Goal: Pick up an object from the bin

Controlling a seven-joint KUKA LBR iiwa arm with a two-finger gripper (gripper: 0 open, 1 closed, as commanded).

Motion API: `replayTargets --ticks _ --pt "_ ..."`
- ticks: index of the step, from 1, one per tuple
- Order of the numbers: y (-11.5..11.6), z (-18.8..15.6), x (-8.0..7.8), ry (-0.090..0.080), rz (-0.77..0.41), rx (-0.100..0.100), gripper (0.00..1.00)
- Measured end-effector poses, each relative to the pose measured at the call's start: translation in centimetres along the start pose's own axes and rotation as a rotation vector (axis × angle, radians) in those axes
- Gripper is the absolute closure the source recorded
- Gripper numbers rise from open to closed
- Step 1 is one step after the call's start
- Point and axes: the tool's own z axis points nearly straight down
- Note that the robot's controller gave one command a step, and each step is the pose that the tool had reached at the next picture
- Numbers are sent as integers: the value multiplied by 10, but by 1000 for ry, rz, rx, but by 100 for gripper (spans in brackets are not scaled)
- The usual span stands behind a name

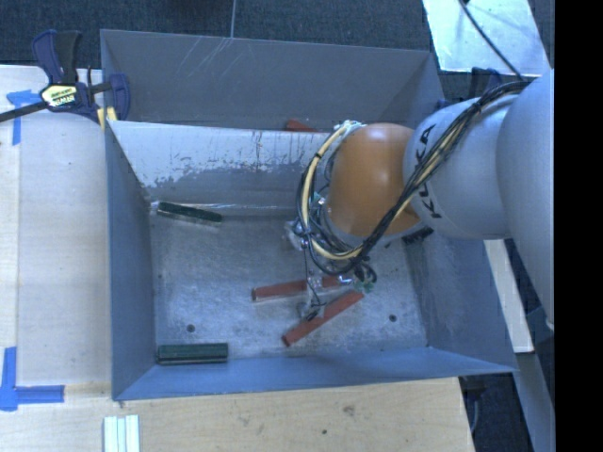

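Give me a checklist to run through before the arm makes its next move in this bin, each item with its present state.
1. Gripper over a target: the gripper is low over two reddish-brown sticks near the middle of the floor. Ok.
2. One clear target: the flat reddish-brown stick and the slanted reddish-brown stick lie close together under it. Cannot tell which one it is on.
3. Hold on a stick: hidden by the wrist. Cannot tell.
4. Clearance from the bin walls: the gripper is well inside. Ok.
5. Other things out of the way: the dark green bar at the near left and the dark stick at the far left lie apart. Ok.
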Motion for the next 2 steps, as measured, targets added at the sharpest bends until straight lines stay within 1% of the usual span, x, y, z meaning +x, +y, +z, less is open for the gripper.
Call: replayTargets --ticks 1,2 --pt "0 -5 -2 -7 2 -1 100" --pt "-36 -140 0 -14 -41 2 100"
